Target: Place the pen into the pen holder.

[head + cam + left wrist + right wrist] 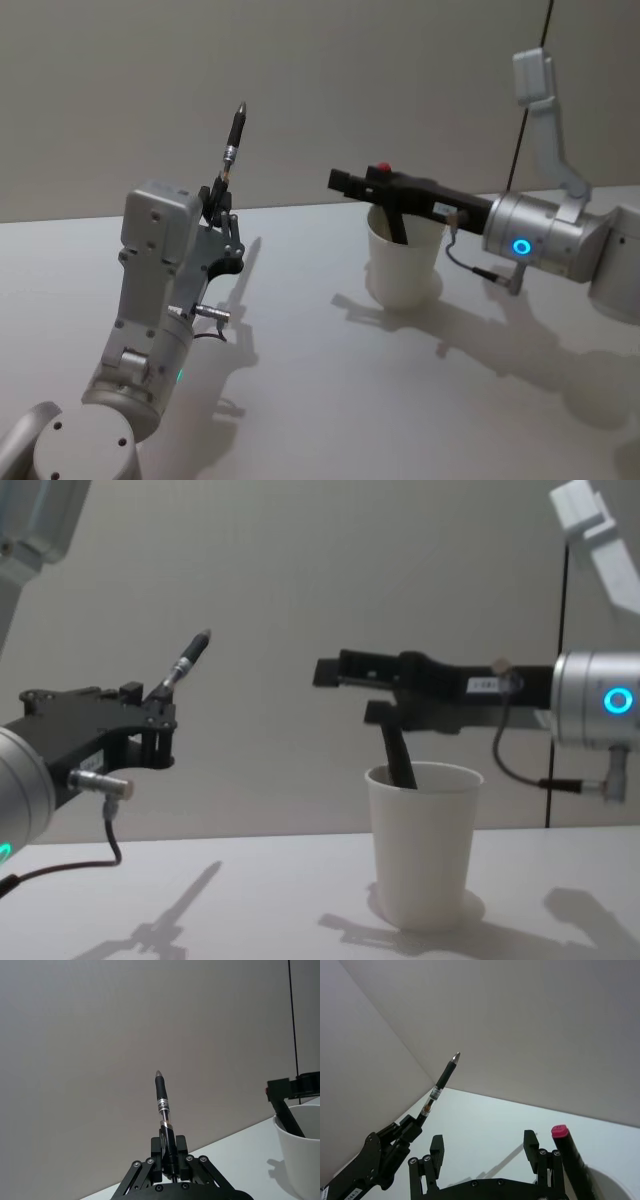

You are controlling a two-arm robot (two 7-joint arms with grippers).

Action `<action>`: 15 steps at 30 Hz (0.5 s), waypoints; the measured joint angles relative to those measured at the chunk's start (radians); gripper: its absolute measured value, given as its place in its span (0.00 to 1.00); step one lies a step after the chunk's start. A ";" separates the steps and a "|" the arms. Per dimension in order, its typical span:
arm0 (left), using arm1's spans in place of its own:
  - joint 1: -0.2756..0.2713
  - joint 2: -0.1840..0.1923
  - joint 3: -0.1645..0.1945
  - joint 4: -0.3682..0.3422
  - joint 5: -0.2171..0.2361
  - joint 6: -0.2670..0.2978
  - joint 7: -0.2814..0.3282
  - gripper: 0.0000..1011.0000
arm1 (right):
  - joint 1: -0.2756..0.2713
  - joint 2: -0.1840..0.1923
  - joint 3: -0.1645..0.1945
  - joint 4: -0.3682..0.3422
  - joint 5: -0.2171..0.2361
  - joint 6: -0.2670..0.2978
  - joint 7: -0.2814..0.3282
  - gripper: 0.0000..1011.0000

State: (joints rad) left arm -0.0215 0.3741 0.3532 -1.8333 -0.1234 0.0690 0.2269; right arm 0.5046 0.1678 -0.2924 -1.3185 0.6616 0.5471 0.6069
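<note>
White cup [405, 270] on table [300, 400], marker [395, 215] inside | left gripper [218, 195] clamps pen [232, 140], axis slanted, tip up | cup lies to pen's right, well apart | right gripper [345, 182] spread wide, empty, over cup rim

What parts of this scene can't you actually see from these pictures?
Left wrist view: the pen's lower end, hidden inside the left end effector.
Chest view: the black marker's lower half, hidden by the white paper cup's wall.
Left wrist view: part of the cup, cut off by the picture's edge.
</note>
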 joint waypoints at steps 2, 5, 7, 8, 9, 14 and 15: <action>0.001 -0.003 0.001 0.000 0.007 -0.006 -0.005 0.17 | 0.000 -0.005 -0.004 0.005 0.013 0.011 -0.011 0.99; 0.003 -0.006 0.003 -0.001 0.015 -0.013 -0.011 0.17 | 0.000 -0.016 -0.011 0.016 0.044 0.034 -0.032 0.99; 0.003 -0.008 0.004 -0.002 0.019 -0.016 -0.014 0.17 | 0.001 -0.025 -0.016 0.025 0.069 0.046 -0.043 0.99; 0.004 -0.009 0.005 -0.002 0.022 -0.018 -0.016 0.17 | 0.002 -0.027 -0.018 0.027 0.077 0.050 -0.046 0.99; 0.004 -0.010 0.005 -0.002 0.024 -0.019 -0.017 0.17 | 0.004 -0.032 -0.020 0.032 0.094 0.056 -0.051 0.99; 0.006 -0.013 0.006 -0.003 0.031 -0.024 -0.022 0.17 | 0.011 -0.047 -0.026 0.047 0.150 0.071 -0.059 0.99; 0.006 -0.014 0.006 -0.004 0.033 -0.025 -0.023 0.17 | 0.013 -0.050 -0.027 0.050 0.158 0.072 -0.059 0.99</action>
State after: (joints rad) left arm -0.0154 0.3605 0.3596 -1.8369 -0.0906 0.0438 0.2037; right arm 0.5178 0.1182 -0.3193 -1.2680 0.8194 0.6195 0.5482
